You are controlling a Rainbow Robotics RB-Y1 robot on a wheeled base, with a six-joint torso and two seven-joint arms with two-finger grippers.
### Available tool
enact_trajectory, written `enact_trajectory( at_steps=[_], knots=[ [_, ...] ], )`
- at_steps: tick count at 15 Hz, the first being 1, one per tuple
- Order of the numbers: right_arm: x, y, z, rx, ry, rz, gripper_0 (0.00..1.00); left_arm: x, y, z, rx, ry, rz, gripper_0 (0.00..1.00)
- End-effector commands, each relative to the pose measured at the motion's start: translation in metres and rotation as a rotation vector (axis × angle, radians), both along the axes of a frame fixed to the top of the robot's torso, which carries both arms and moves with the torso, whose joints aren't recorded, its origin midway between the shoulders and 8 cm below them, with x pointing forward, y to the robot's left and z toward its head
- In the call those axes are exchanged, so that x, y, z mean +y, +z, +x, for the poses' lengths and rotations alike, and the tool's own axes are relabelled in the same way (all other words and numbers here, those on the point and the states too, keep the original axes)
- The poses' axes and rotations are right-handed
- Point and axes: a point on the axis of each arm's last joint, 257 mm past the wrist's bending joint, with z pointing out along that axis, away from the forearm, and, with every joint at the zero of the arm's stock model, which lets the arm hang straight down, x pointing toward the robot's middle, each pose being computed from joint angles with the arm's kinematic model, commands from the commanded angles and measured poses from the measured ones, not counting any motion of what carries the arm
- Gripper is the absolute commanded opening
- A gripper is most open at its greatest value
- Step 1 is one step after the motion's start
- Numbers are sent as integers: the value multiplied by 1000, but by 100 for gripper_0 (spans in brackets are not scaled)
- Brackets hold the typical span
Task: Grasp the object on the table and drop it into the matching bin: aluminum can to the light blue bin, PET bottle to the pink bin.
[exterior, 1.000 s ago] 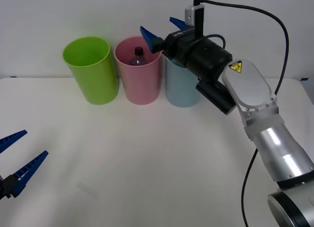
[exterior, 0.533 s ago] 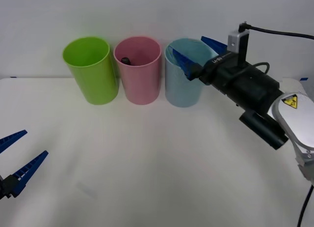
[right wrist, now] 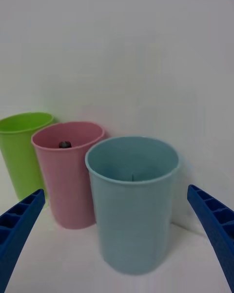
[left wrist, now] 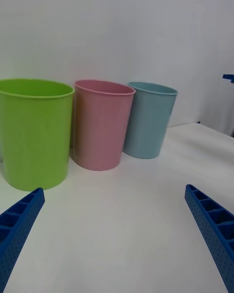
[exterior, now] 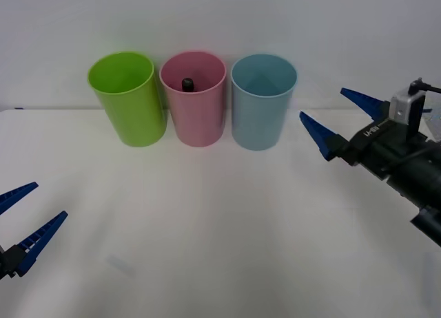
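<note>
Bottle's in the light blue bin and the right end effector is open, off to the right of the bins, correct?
Not quite. The bottle sits in the pink bin, not the light blue bin; the front view shows its black cap there. The right end effector is open, right of the bins.

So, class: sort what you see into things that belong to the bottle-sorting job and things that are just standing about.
Part of the job:
- PET bottle, black cap showing inside the pink bin
- light blue bin, for cans
- right pincer, open, beside the light blue bin
- table

Standing about:
- lime green bin
- left pincer, open, parked above the table's near edge
</note>
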Motion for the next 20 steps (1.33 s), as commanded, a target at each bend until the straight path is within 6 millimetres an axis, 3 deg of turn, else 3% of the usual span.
enact_trajectory(
  at_steps=[1,9,16,20],
  knots=[
    [-25,-19,-21,1,-28,-62,100,0,0,0,0,0,0,100],
    [-83,-83,-83,79,-106,-124,100,0,0,0,0,0,0,100],
    [-119,-110,-131,115,-155,-147,100,0,0,0,0,0,0,100],
    [-145,-141,-153,162,-135,-150,100,0,0,0,0,0,0,100]
  ],
)
